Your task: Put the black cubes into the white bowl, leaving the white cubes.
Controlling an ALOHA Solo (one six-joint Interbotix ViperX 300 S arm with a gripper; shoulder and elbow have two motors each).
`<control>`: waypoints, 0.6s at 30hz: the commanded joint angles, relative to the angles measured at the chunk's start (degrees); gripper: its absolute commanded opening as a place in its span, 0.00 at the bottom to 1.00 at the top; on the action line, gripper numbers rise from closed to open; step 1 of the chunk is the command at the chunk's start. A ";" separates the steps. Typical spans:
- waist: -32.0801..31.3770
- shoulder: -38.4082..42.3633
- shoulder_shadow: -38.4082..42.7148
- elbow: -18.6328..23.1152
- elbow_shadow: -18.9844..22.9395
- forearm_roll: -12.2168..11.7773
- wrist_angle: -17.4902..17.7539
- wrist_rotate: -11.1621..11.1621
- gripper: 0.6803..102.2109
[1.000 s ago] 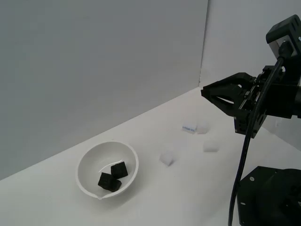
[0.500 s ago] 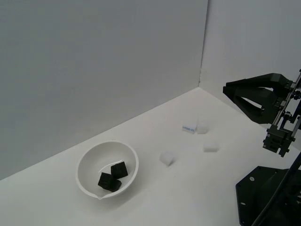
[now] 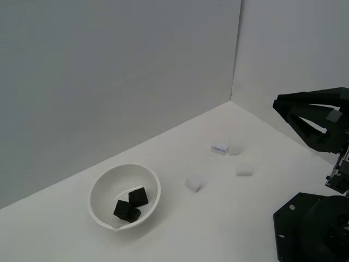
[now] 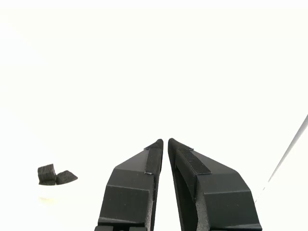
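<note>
Change: gripper (image 3: 279,103) is being seen farther toward the exterior view's right than a second ago, with less of the arm left in view; bowl, black cubes and white cubes are lying exactly where they were.

Claw state: the two fingers are being shown by the wrist view pressed tip to tip with only a hairline slit between them, and nothing is being held; in that view the gripper (image 4: 165,140) is hanging over bright, washed-out surface.

Claw build: matte black, angular, wedge-shaped fingers (image 4: 132,185) tapering to narrow tips; in the exterior view the long axis is being pointed toward that view's left, roughly level, well above the table.

White bowl (image 3: 102,180): round, deep, glossy, smooth-rimmed, standing upright on the white table (image 3: 65,234) toward the exterior view's left, well apart from the gripper.

Black cubes (image 3: 131,204): matte, sharp-edged, lying inside the bowl, clustered and touching; at least two are being made out, and a third cannot be told apart. They (image 4: 53,175) are also being seen, small, by the wrist camera.

White cubes (image 3: 194,183): pale, faintly translucent, scattered on the table between bowl and arm; one (image 3: 219,148) is being marked by a bluish stripe, another is sitting just beside it, and one (image 3: 245,170) is lying nearer the arm's base (image 3: 308,229).
</note>
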 commanded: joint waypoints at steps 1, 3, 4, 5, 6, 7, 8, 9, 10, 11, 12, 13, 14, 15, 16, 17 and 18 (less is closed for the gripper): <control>-0.09 1.23 1.14 0.26 -0.09 -0.79 0.53 0.00 0.02; -0.09 2.29 2.20 0.44 0.00 -0.79 0.70 -0.09 0.02; -0.09 2.90 2.81 0.44 0.09 -0.70 0.70 -0.18 0.02; -0.09 3.43 3.34 0.53 0.09 -0.70 0.88 -0.26 0.02; -0.26 3.87 3.78 0.53 0.09 -0.62 0.88 -0.35 0.02; -0.53 4.04 3.96 0.53 0.18 -0.62 0.88 -0.44 0.02; -0.88 4.22 4.13 0.53 0.18 -0.53 0.88 -0.44 0.02; -1.23 4.48 4.39 0.62 0.18 -0.53 0.88 -0.44 0.02; -1.67 4.75 4.75 0.62 0.26 -0.53 0.88 -0.44 0.02; -2.02 5.01 5.01 0.62 0.26 -0.53 0.79 -0.44 0.02; -2.29 5.19 5.10 0.70 0.35 -0.53 0.88 -0.53 0.02; -2.37 5.19 5.19 0.79 0.26 -0.44 0.79 -0.53 0.02; -2.55 5.19 5.10 0.79 0.26 -0.35 0.70 -0.53 0.02; -2.64 5.19 5.19 0.79 0.35 -0.18 0.53 -0.53 0.02; -2.64 5.19 5.10 0.70 0.35 0.09 0.44 -0.53 0.02; -2.72 5.19 5.19 0.79 0.35 0.26 0.35 -0.53 0.02; -2.81 5.27 5.19 0.79 0.35 0.53 0.26 -0.53 0.02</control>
